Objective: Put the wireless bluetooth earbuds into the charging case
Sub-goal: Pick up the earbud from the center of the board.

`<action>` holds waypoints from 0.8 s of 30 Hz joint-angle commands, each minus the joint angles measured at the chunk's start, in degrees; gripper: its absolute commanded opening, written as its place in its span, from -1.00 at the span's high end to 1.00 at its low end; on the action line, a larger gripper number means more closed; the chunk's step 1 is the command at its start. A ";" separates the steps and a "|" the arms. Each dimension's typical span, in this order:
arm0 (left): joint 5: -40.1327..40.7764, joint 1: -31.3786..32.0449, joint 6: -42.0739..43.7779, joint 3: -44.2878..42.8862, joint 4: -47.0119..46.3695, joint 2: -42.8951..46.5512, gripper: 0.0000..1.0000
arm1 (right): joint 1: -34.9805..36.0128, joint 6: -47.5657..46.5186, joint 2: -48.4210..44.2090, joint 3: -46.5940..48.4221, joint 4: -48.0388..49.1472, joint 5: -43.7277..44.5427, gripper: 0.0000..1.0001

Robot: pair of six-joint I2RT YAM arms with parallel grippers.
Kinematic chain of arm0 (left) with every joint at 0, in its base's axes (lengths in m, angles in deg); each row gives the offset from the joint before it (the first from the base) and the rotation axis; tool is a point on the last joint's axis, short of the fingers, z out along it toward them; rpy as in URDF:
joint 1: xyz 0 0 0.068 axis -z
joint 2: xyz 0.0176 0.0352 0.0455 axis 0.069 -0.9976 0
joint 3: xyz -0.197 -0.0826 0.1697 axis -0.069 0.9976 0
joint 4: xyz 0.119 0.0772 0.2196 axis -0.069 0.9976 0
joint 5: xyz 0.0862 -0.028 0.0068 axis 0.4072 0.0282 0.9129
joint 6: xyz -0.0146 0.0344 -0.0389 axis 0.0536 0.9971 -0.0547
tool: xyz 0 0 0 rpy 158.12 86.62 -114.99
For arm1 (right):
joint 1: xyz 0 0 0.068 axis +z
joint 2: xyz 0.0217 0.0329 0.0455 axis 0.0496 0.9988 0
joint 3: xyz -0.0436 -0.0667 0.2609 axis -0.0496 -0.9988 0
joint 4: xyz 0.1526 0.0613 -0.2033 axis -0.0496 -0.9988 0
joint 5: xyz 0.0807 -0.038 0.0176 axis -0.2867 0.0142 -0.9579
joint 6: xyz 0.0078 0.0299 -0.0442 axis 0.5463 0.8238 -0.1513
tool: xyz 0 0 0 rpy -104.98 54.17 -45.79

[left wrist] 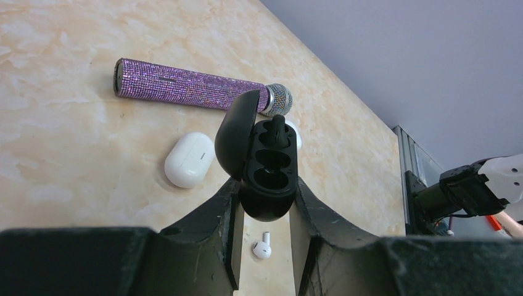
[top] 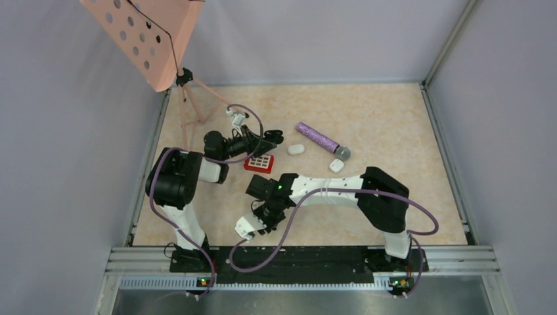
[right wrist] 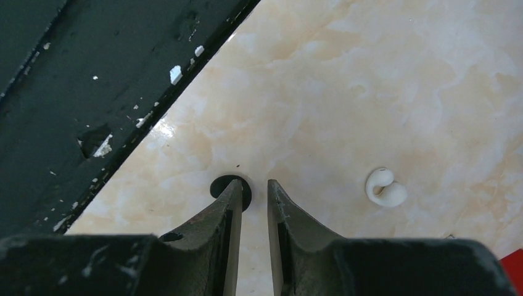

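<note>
Black earbud [right wrist: 218, 185] lies on the bench [right wrist: 370, 92] right at my right hand's [right wrist: 254, 184] fingertips. Its jaws are narrow and grip nothing I can see. My left hand [left wrist: 266, 188] clamps the open charging case [left wrist: 265, 176], with a second black earbud [left wrist: 277, 128] seated inside.

Black earbud [left wrist: 277, 126] in open case [left wrist: 265, 182]

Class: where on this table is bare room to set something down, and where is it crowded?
Bare: from the microphone to the table's right edge, and the far strip behind it. Crowded: the centre, around the white cases, red block, left arm and right arm.
</note>
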 commanded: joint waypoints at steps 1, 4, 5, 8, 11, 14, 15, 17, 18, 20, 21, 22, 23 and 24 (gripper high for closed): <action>-0.10 -0.23 -0.31 -1.05 -3.67 1.71 1.00 | 1.08 -6.11 1.02 2.50 0.16 2.92 0.57; 0.01 -0.26 -0.27 -0.94 -3.76 1.91 1.00 | 1.15 -6.42 1.51 2.32 0.16 3.29 0.58; -0.05 -0.24 -0.28 -0.90 -3.76 2.03 1.00 | 1.19 -6.59 1.65 2.20 0.16 3.36 0.58; -0.07 -0.24 -0.21 -0.76 -3.76 2.17 1.00 | 1.12 -6.97 2.21 2.11 0.18 3.58 0.59; -0.10 -0.26 -0.04 -0.63 -3.60 2.37 1.00 | 1.15 -7.16 2.64 2.10 -0.01 3.83 0.59; -0.07 -0.33 0.17 -0.68 -3.24 2.48 1.00 | 1.14 -7.46 3.03 2.18 -0.73 3.85 0.58; -0.10 -0.32 0.23 -0.71 -3.23 2.49 1.00 | 1.19 -7.36 3.17 2.29 -1.00 3.59 0.58; -0.09 -0.32 0.22 -0.84 -3.23 2.44 1.00 | 1.13 -7.22 3.43 2.38 -1.43 3.10 0.57; -0.10 -0.32 0.22 -0.75 -3.23 2.42 1.00 | 1.19 -7.18 3.49 2.43 -1.61 2.98 0.57; -0.10 -0.34 0.39 -0.62 -3.10 2.62 1.00 | 1.13 -7.10 3.67 2.66 -2.08 2.99 0.57; -0.10 -0.33 0.68 -0.55 -2.83 2.81 1.00 | 1.18 -7.10 3.69 2.65 -2.26 3.19 0.57; -0.10 -0.32 0.87 -0.47 -2.57 2.96 1.00 | 1.13 -7.15 3.57 2.67 -2.54 3.41 0.57; -0.10 -0.35 1.01 -0.46 -2.39 3.02 1.00 | 1.17 -7.11 3.60 2.60 -2.78 3.75 0.57; -0.10 -0.33 1.11 -0.51 -2.28 3.19 1.00 | 1.16 -7.16 3.48 2.46 -2.95 3.94 0.57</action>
